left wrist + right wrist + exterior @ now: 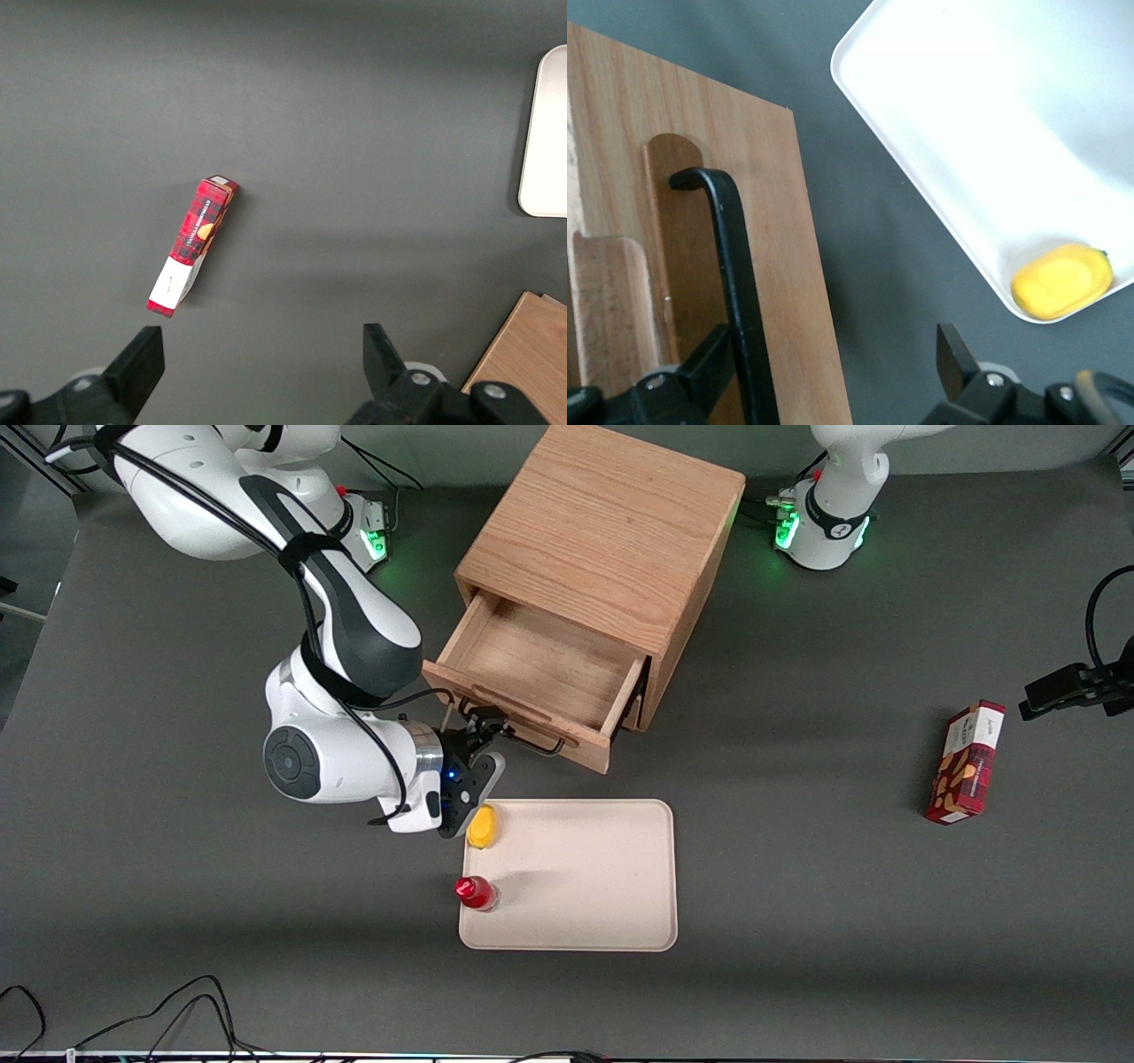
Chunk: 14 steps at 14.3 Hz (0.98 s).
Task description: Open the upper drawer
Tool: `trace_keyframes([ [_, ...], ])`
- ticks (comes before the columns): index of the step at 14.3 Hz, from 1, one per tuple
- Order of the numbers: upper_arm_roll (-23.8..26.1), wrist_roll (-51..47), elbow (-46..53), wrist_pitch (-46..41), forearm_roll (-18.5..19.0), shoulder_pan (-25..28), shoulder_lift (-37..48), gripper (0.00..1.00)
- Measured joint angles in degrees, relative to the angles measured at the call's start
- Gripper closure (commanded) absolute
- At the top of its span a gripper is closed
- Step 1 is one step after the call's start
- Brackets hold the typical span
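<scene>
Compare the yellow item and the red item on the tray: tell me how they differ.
The yellow item is rounded and lies flat, while the red item looks like a small bottle standing upright with a clear base. The yellow one sits right by the gripper at the upper drawer handle; the red one is nearer the front camera. Both rest on the tray, along its edge toward the working arm.

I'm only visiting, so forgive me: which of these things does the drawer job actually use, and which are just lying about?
In use:
upper drawer, pulled out
its black handle
pincer, open around that handle

Lying about:
tray
yellow lemon-like thing and red bottle on it
red plaid box, toward the parked arm's end
</scene>
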<state>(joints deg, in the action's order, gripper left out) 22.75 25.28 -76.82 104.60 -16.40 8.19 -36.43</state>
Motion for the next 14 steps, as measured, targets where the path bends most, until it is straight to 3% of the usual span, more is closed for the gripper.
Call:
trace_keyframes([
  [14, -2.26, 1.27, 11.98, -6.29, 1.15, 0.06, -6.50, 0.00],
])
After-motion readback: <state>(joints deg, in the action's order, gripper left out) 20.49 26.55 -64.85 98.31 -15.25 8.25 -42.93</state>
